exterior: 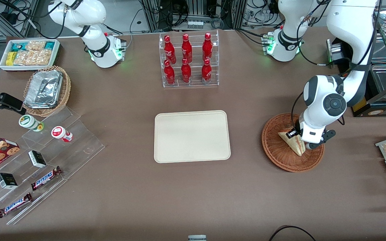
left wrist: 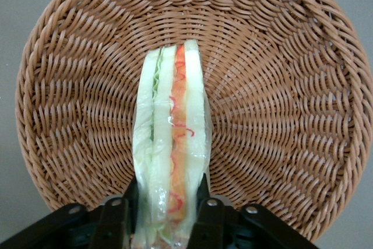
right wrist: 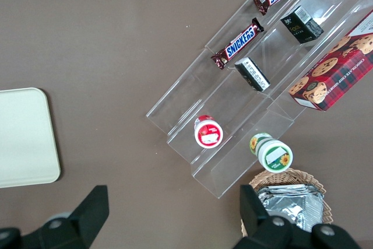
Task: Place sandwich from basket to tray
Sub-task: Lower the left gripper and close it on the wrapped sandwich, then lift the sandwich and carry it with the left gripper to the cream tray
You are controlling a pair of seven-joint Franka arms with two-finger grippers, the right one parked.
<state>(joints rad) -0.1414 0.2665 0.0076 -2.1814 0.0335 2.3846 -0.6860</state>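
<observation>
The sandwich, a pale bread wedge with red, orange and green filling, stands on edge in the reddish-brown wicker basket toward the working arm's end of the table. My left gripper is down in the basket, shut on the sandwich's wide end. In the left wrist view the two black fingers press both bread faces of the sandwich, with the basket weave under it. The cream-beige tray lies bare in the middle of the table, beside the basket.
A clear rack of red bottles stands farther from the camera than the tray. Toward the parked arm's end are a clear stepped shelf with snacks, a tan basket with foil trays and a white snack bin. A glass case stands near the working arm.
</observation>
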